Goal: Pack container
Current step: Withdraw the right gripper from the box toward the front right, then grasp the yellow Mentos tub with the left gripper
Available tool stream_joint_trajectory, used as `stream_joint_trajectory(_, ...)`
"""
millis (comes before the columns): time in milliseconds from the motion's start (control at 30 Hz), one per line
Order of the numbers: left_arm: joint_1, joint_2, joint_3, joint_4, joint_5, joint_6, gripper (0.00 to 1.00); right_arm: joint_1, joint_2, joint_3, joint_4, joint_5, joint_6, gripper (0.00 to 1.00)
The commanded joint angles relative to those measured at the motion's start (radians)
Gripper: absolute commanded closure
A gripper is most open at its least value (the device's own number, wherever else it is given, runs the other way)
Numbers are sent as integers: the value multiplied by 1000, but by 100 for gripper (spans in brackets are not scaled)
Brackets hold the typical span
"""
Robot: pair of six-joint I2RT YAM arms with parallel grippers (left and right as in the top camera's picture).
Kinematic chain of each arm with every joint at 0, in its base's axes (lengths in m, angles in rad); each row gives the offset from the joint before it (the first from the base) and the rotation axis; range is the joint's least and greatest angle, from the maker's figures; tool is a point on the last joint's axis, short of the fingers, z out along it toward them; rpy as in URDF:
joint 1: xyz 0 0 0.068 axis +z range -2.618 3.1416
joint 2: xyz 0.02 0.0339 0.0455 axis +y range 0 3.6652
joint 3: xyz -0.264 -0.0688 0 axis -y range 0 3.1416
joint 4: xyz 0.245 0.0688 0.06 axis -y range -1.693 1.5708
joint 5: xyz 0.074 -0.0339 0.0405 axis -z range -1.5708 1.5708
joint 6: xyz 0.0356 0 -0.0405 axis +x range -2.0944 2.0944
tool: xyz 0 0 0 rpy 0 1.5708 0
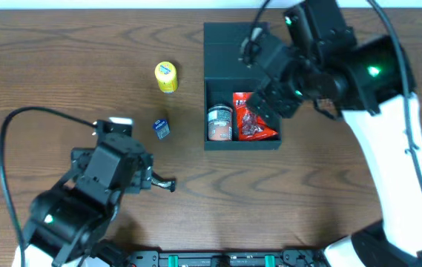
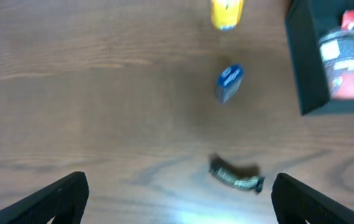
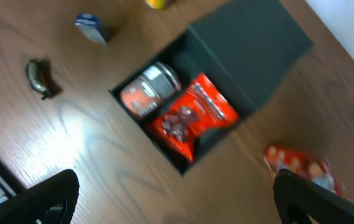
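**Two in the box, four out on the bench**

The container [image 1: 225,48] sits open at the far middle of the bench [image 1: 47,44]. Its flap lid is folded back on the far side, which I judge keeps the mouth clear for drops. My right jaws hang wide and empty above it. Packed so far: one tin [image 1: 219,122] and one red snack bag [image 1: 254,119], side by side, leaving little floor spare.

My left jaws are also wide and hold nothing. They look lined up on the one dark wrapped sweet [image 2: 236,175], which lies between them but a little ahead.

Also loose are one blue packet [image 1: 162,127] and one small yellow canister [image 1: 166,76]. One orange-red packet [image 3: 295,165] lies on the container's other side.
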Motion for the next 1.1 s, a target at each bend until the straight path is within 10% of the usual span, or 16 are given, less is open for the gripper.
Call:
stream_joint_trajectory(0, 3, 8, 2, 62, -15, -10, 5, -15, -52, -48, -16, 80, 123, 1)
stream_joint_trajectory(267, 50, 214, -31, 216, -87, 36, 5, -15, -280, -411, 81, 173, 319, 1)
stream_joint_trajectory(700, 323, 589, -60, 617, 306, 327, 5, -15, -789, -961, 299, 292, 592, 1)
stream_joint_trajectory(1067, 336, 861, -60, 937, 409, 341, 5, -15, -820, -1084, 325, 395, 689, 1)
